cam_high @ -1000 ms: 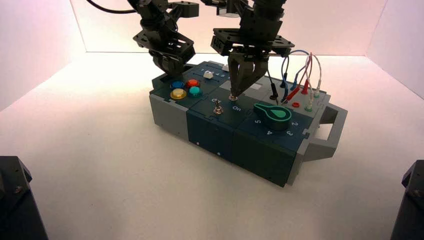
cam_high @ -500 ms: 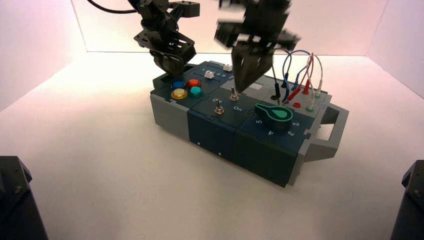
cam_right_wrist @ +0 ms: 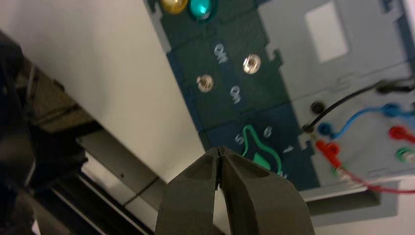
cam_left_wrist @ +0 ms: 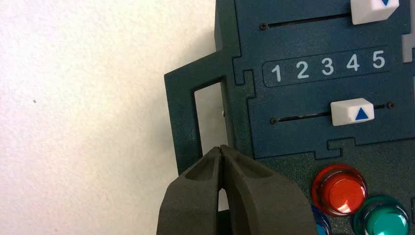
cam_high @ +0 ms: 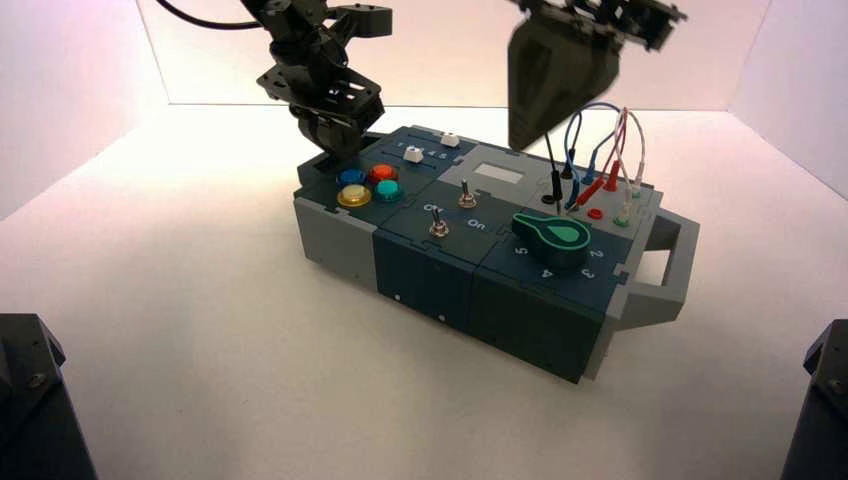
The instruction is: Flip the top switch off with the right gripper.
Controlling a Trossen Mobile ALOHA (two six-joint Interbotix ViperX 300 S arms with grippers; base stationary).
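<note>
What moved: the right claw. It was right over the top switch a moment ago, and now it's up and off to the right, above the box near the display window. The box also looks nudged a little toward its front edge, fwiw.

Right claw: closed, tips together, nothing pinched in them. Looks like a poke-with-the-tip job to me, not a grab.

Top switch: the little silver one, below the right claw and off to its left, well apart from it. Nothing's touching it. Can't tell which way the lever sits from here, so no promises it's off.

Front switch: its twin, farther left of the right claw than the top one and nearer the box's front edge. Also untouched.

Green knob: below the right claw, a bit to its right.

Left claw: closed and empty, parked by the box's far-left handle.

My guess: the push is over and the arm is backing out. If the flip didn't take, it'll need another go, minding the twin.
</note>
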